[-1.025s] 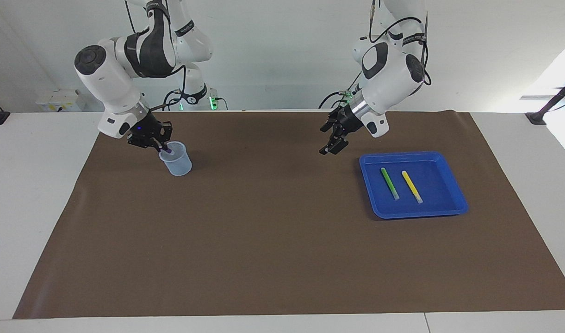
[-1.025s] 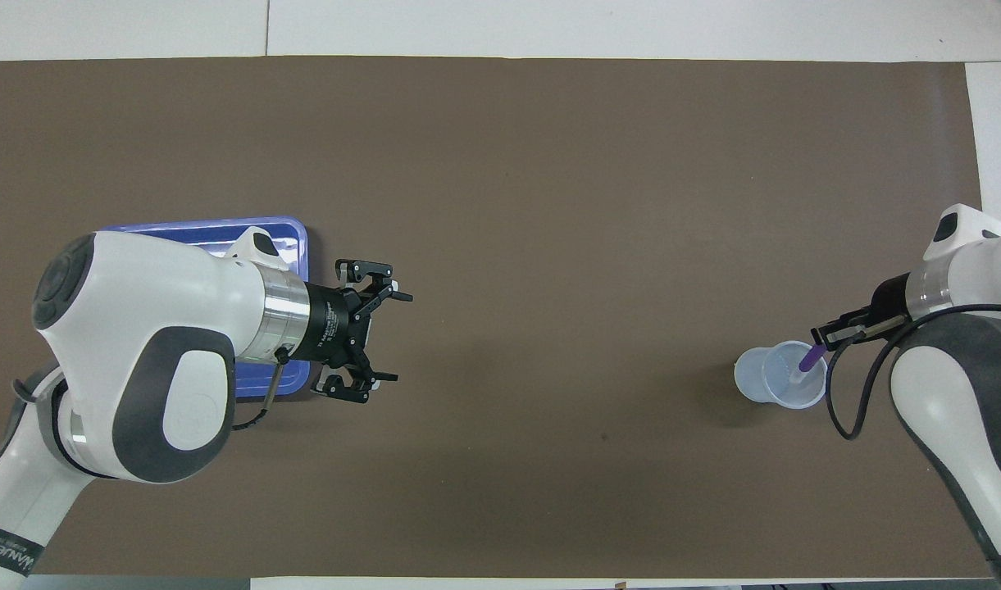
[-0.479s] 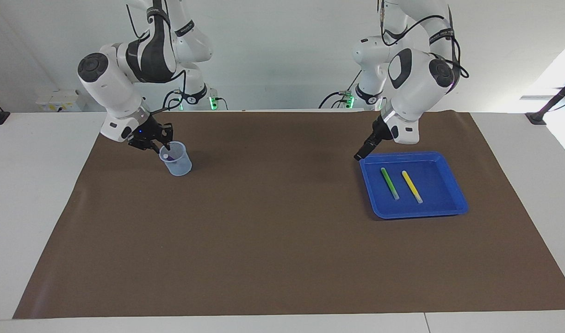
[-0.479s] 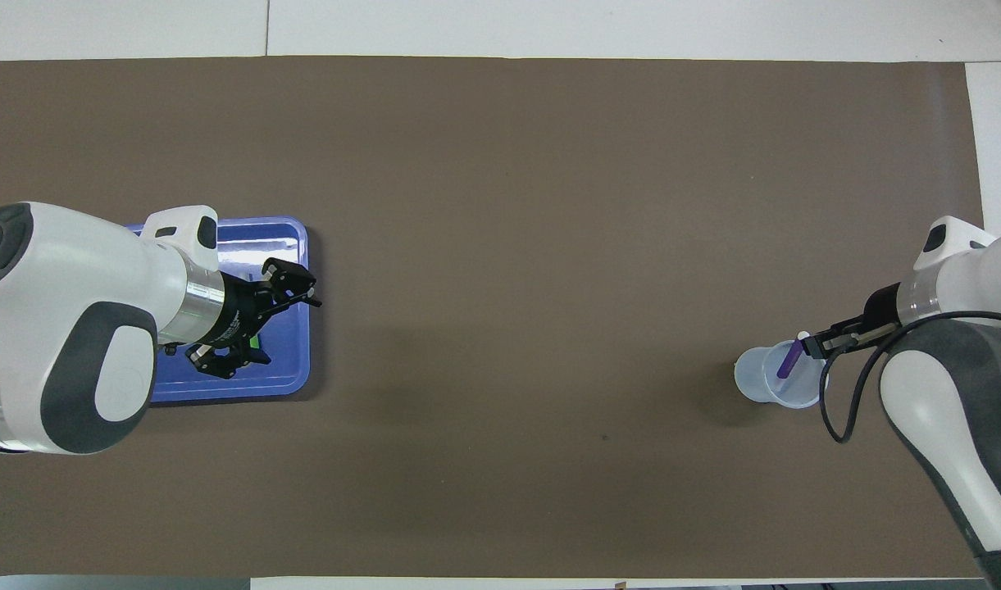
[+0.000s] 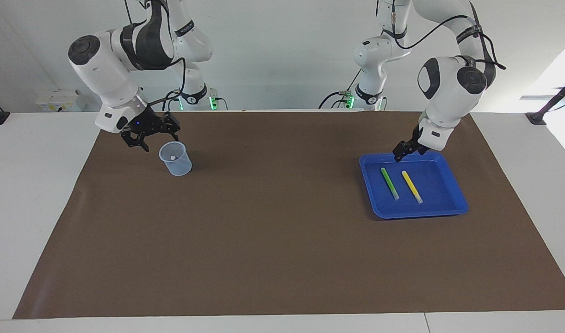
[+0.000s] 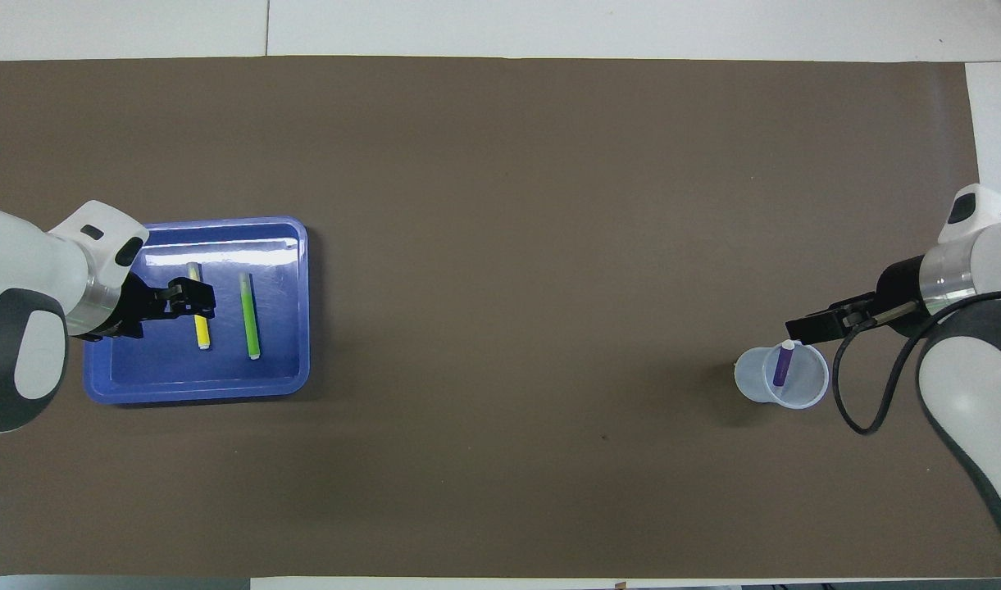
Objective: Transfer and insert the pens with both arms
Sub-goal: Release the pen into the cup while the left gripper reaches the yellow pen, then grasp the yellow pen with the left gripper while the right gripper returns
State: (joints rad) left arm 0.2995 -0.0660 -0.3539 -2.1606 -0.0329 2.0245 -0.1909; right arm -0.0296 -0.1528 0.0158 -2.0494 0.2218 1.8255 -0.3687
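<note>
blue tray [image 5: 456, 209] holds the green pen [image 5: 389, 183] and yellow pen [image 5: 412, 186]; the left gripper [image 5: 406, 151], fingers unreadable, should drop squarely astride one, while the open right gripper [image 5: 151, 133] stays beside the cup [image 5: 176, 159] holding the purple pen [image 6: 783, 365].

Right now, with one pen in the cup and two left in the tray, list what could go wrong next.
1. The right gripper, open, hangs beside the cup holding the purple pen; a careless move could tip the cup.
2. The left gripper is over the blue tray, where the green pen and yellow pen lie close together; a grasp might nudge the neighbouring one.
</note>
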